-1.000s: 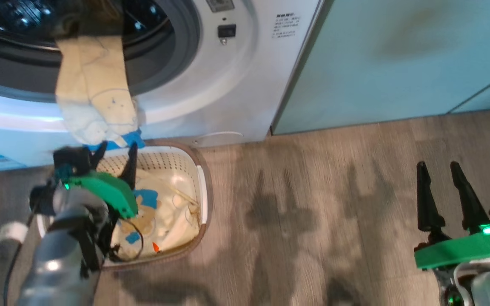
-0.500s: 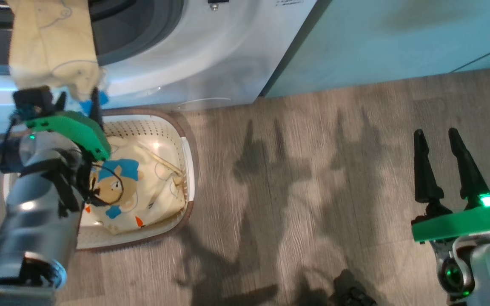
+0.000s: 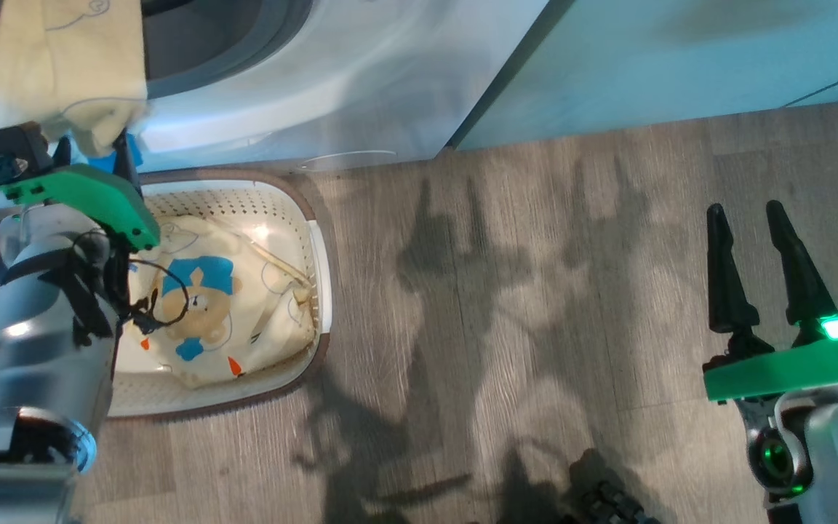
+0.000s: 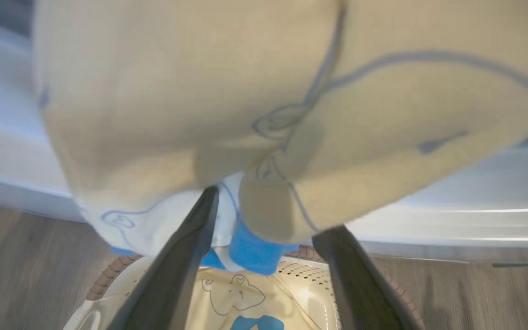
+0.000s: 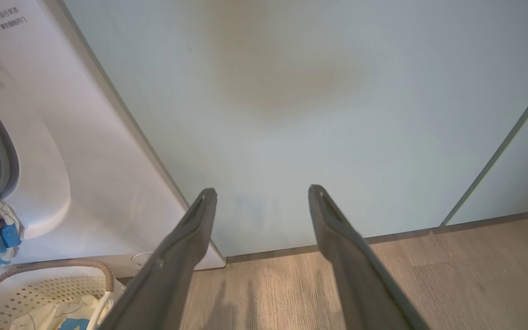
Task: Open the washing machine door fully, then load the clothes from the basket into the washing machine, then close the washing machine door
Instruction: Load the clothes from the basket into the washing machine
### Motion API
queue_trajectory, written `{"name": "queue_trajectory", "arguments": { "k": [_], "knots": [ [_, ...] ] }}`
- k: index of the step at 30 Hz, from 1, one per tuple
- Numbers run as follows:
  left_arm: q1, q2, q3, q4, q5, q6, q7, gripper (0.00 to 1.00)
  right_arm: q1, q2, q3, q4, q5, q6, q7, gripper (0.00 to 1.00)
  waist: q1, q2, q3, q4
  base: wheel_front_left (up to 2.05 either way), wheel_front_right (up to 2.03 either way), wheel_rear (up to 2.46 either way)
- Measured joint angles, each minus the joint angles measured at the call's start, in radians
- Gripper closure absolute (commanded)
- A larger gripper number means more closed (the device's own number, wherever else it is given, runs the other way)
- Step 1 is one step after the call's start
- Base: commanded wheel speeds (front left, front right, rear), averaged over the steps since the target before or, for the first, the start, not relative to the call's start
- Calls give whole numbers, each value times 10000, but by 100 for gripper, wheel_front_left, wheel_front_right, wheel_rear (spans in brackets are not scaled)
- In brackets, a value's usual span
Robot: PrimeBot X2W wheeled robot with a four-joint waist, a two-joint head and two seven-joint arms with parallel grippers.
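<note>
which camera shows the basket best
The head view: the basket is seen from above, nearly whole, with the bear-print clothes in it, its left side behind the left arm. The left wrist view catches part of its rim below the hanging cloth; the right wrist view has one corner at lower left.

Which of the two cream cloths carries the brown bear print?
The lower cloth, in the basket; the hanging cloth at the washing machine opening shows only outline drawings and blue edges.
</note>
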Motion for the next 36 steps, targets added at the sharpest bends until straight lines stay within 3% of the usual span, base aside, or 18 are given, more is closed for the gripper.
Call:
{"name": "queue_trajectory", "arguments": {
  "k": [6, 7, 9, 10, 26, 36],
  "knots": [
    [24, 44, 161, -96, -82, 115, 2, 0, 0, 0, 10, 4, -2, 0, 2, 0, 0, 0, 19, -5, 0, 0, 0],
    [54, 50, 178, -153, -82, 121, 2, 15, 0, 0, 12, 12, -2, 0, 2, 0, 0, 0, 9, -6, 0, 0, 0],
    [129, 56, 278, -309, -82, 127, 17, 92, 0, 0, 23, 15, -2, 0, 2, 0, 0, 0, -17, -5, 0, 0, 0],
    [201, 52, 366, -437, -82, 125, 17, 100, 0, 0, 33, 31, -2, 0, 2, 0, 0, 0, -59, -2, 0, 0, 0],
    [1798, -56, 803, -2878, 349, -364, 12, 100, 102, 0, 29, 174, -4, 0, 2, 0, -1, 0, -984, 157, 0, 0, 0],
    [1908, -280, 763, -3965, 635, -610, -35, 100, 502, 0, 19, 234, -4, 0, 2, 0, -2, 0, -1636, 255, 0, 0, 0]
  ]
}}
